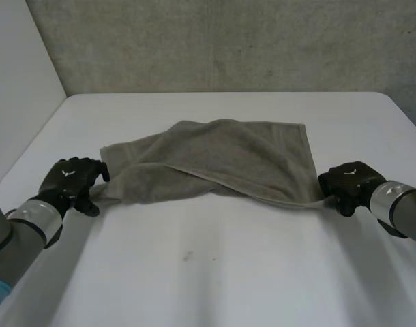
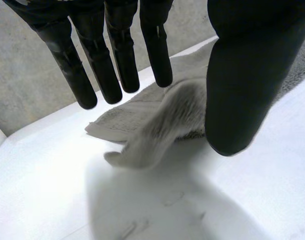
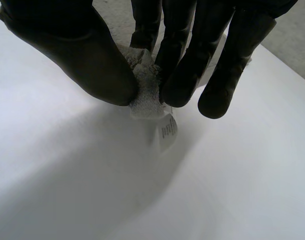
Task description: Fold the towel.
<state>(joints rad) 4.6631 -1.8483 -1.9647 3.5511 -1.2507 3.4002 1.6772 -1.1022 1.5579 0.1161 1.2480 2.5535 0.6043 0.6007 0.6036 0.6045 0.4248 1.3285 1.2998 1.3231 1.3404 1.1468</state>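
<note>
A grey-brown towel (image 1: 221,160) lies rumpled and partly folded over itself across the middle of the white table (image 1: 208,272). My left hand (image 1: 70,180) is at its near left corner. In the left wrist view the fingers (image 2: 117,55) are straight and spread from the thumb (image 2: 247,75). The towel corner (image 2: 152,130) lies loose on the table beneath them. My right hand (image 1: 350,182) is at the near right corner. Its thumb and fingers (image 3: 182,60) pinch the bunched corner (image 3: 145,90), and a white label (image 3: 167,131) hangs from it.
A grey concrete wall (image 1: 228,41) stands behind the table's far edge, and a white panel (image 1: 17,88) runs along the left side. Bare tabletop lies in front of the towel between my two arms.
</note>
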